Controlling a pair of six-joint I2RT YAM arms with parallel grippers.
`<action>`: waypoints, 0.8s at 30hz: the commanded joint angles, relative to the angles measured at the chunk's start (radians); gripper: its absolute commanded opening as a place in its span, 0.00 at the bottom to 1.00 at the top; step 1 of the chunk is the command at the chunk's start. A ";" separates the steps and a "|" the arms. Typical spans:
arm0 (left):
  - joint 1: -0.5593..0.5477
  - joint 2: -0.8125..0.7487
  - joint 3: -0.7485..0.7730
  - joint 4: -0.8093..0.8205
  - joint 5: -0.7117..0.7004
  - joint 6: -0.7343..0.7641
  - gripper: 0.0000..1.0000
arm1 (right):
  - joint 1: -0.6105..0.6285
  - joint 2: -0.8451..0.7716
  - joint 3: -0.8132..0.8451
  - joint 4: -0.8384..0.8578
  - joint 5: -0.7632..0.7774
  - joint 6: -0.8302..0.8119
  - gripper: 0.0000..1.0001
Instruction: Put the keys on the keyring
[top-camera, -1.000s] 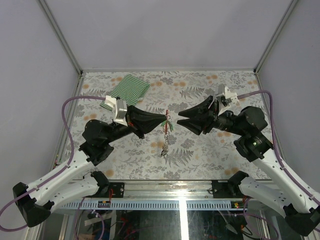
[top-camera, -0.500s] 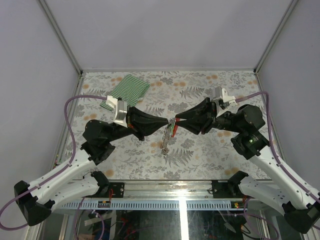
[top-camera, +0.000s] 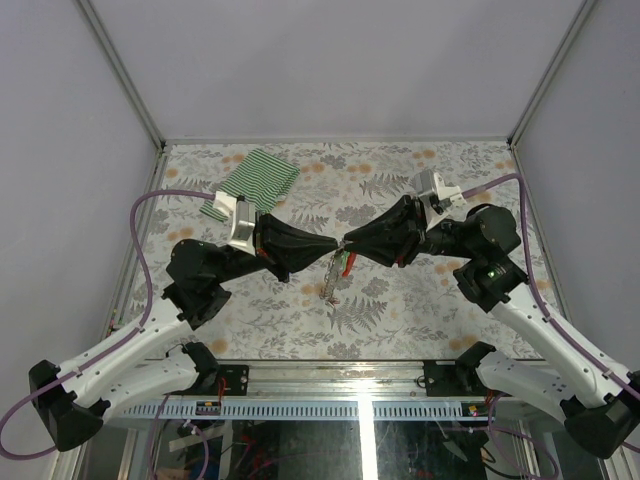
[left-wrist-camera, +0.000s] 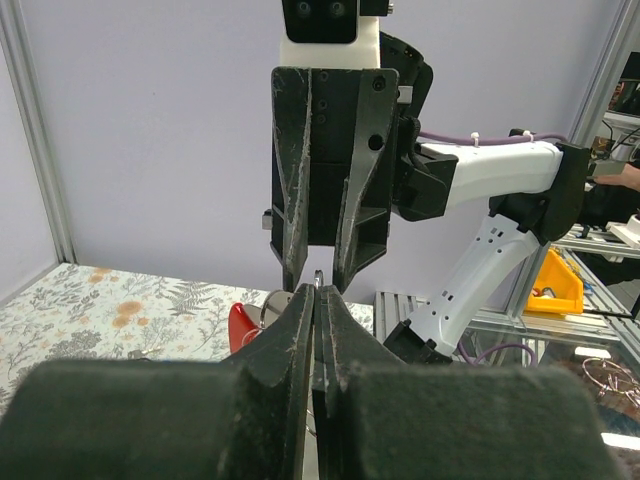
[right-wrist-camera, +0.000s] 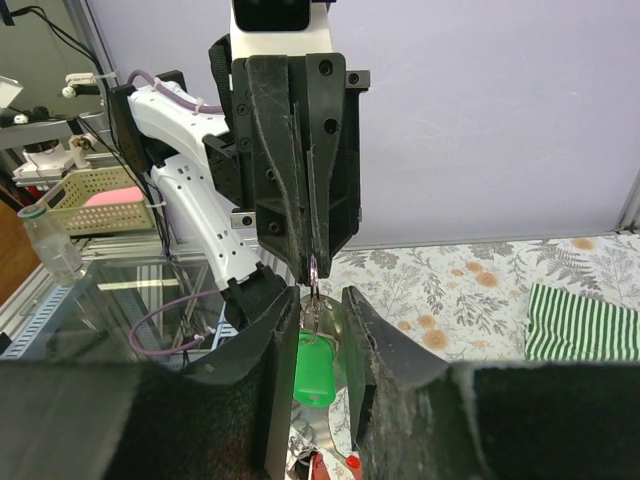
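My left gripper (top-camera: 335, 245) is shut on the thin silvery loop of the keyring (left-wrist-camera: 318, 277), holding it above the table. The keys (top-camera: 342, 264) hang under it: a green tag (right-wrist-camera: 322, 365) and a red tag (left-wrist-camera: 243, 325) show, and a short chain (top-camera: 328, 290) hangs free above the table. My right gripper (top-camera: 349, 243) faces the left one tip to tip. In the right wrist view its jaws (right-wrist-camera: 318, 300) stand apart on either side of the loop and the green tag, a gap showing on both sides.
A green-and-white striped cloth (top-camera: 255, 180) lies at the back left of the floral table (top-camera: 420, 300). Both arms' purple cables arch over the table's sides. Metal frame posts stand at the back corners.
My right gripper has moved left up to the left gripper's tips, and its jaws have narrowed around the hanging keys. The left gripper has barely moved, still holding the loop.
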 joint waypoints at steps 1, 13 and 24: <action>0.003 -0.004 0.026 0.084 -0.016 -0.003 0.00 | 0.006 0.004 0.001 0.089 -0.045 0.031 0.30; 0.003 -0.005 0.028 0.062 -0.043 0.005 0.00 | 0.006 0.007 -0.003 0.093 -0.057 0.034 0.30; 0.003 0.002 0.035 0.056 -0.045 0.007 0.00 | 0.009 0.032 0.000 0.092 -0.065 0.041 0.23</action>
